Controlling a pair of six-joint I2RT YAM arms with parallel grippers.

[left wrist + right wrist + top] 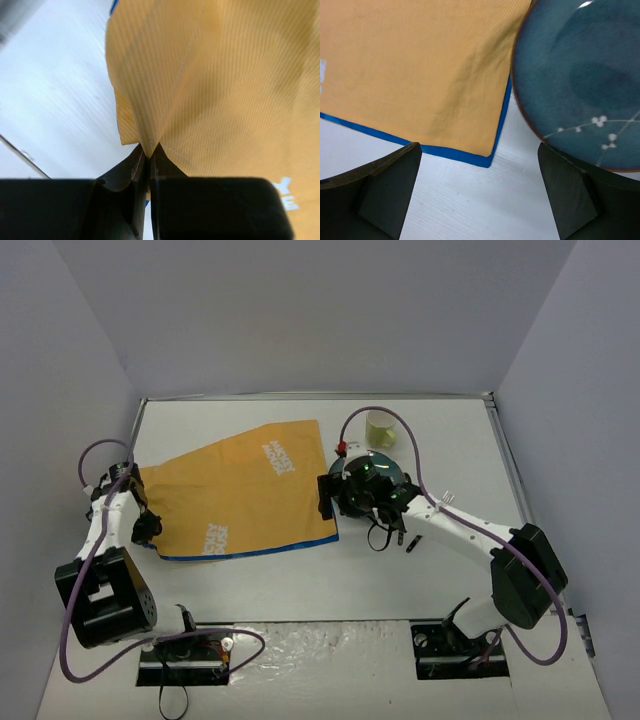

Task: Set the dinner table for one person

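1 white table (270,585) lies under both arms and fills most of the top view. On it are 1 orange placemat (240,495) w/ blue edge, at left-centre, 1 dark blue plate (580,75) just right of the placemat's near-right corner, and 1 pale yellow cup (380,428) behind the plate. The left gripper (149,150) is clenched on the placemat's left corner, cloth pinched up betw. its 2 fingers. The right gripper (477,150) hangs over that near-right corner and the plate rim, jaws wide apart, grasping nothing.
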